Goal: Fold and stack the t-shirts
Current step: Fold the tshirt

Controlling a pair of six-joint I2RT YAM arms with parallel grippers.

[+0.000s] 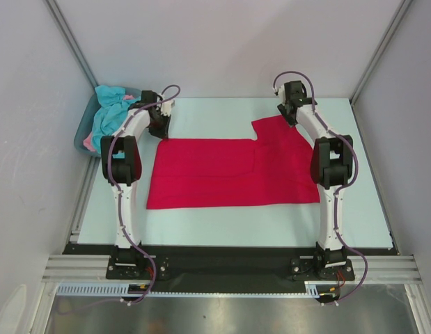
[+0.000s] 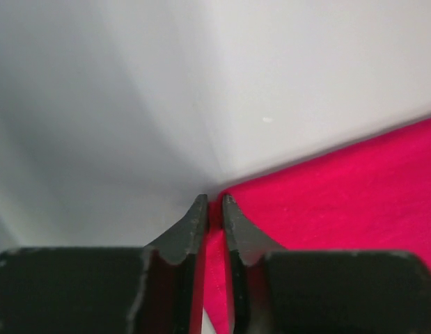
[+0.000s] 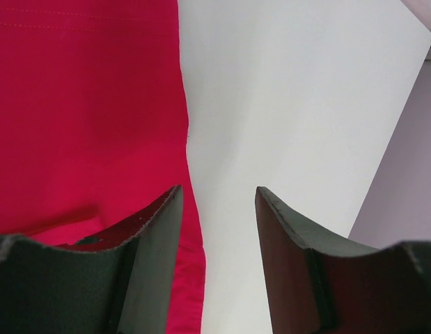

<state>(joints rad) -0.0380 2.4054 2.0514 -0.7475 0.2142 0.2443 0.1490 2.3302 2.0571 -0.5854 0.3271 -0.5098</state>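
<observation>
Crimson red cloth t-shirt [image 1: 222,174] lies spread flat in the middle of the pale flat surface [image 1: 222,229], its plain body towards 9 o'clock and its stepped, sleeved end towards 3 o'clock in the top view. The left gripper [image 1: 161,129] sits at the shirt's 10 o'clock corner. In the left wrist view its dark fingers [image 2: 191,233] are drawn almost together, with a thin strip of the red cloth in the narrow gap between them, pinching that corner where the shirt meets the bare surface. The right gripper [image 1: 290,120] hangs over the shirt's 1 o'clock corner, by the sleeve. In the right wrist view its fingers [image 3: 156,236] stand apart and hold nothing: one is over the red cloth and the other over the pale surface, with the shirt's edge running between them. At 10 o'clock of the surface, just beyond the left arm, a grey-blue plastic tub [image 1: 81,136] holds a crumpled turquoise-blue cloth shirt [image 1: 107,111] and a pink cloth shirt [image 1: 90,142], which shows at the tub's near side.
</observation>
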